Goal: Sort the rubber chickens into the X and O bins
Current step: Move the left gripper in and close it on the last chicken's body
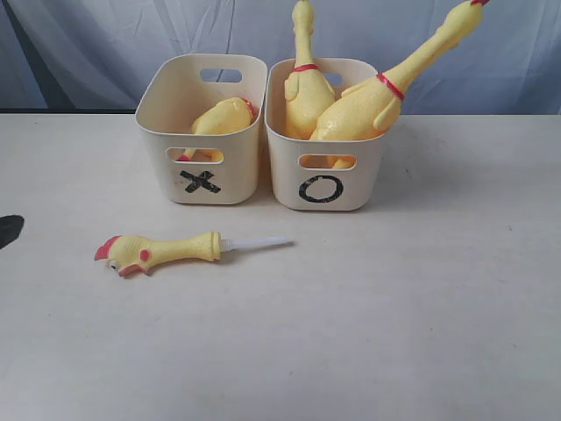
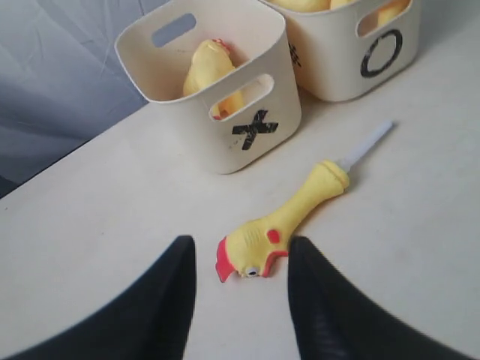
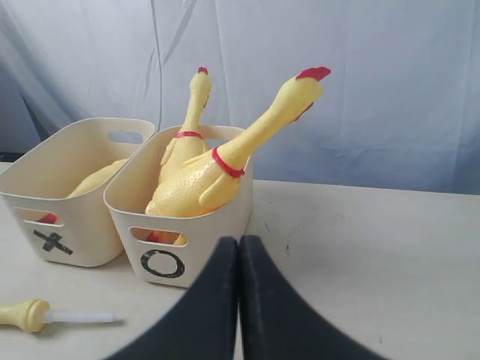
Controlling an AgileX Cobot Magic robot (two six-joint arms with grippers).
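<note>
A small rubber chicken [image 1: 162,250] with a white stem [image 1: 259,240] lies on the table in front of the X bin [image 1: 203,128]. One large chicken [image 1: 224,117] lies inside that bin. Two large red-collared chickens [image 1: 302,83] [image 1: 386,88] stand tilted in the O bin [image 1: 324,136], necks sticking out. My left gripper [image 2: 240,251] is open well up and back from the small chicken's head [image 2: 251,247], fingers apart and not touching it. At the left edge of the exterior view a dark tip [image 1: 9,230] shows. My right gripper [image 3: 240,247] is shut and empty, well away from the O bin [image 3: 180,225].
The two bins stand side by side, touching, at the back of the pale table [image 1: 394,307]. A grey-blue cloth backdrop [image 1: 88,44] hangs behind them.
</note>
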